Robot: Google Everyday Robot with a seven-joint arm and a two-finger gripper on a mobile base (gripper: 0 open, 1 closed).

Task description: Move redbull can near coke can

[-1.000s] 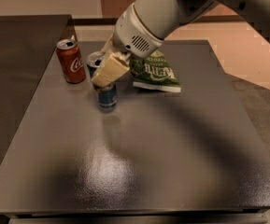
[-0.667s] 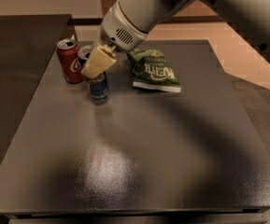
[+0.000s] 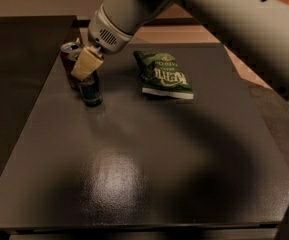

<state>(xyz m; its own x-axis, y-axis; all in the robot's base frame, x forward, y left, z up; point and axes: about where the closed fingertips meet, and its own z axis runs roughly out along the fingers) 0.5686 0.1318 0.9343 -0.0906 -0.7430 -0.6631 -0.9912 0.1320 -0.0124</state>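
My end effector [image 3: 86, 65] pinches the slim metal redbull can [image 3: 92, 93] by its top, with the red coke can [image 3: 67, 59] just behind.

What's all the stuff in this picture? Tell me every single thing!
coke can: one, red with a silver top, far left of the table, right behind the redbull can.
redbull can: one, dark lower part showing, upright in front of the coke can, top partly hidden by the gripper.
chip bag: one, green, lying flat to the right of the cans.
table: one, dark grey, under everything.
gripper: one, cream-coloured, shut on the top of the redbull can.
arm: one, pale grey, reaching in from the upper right.
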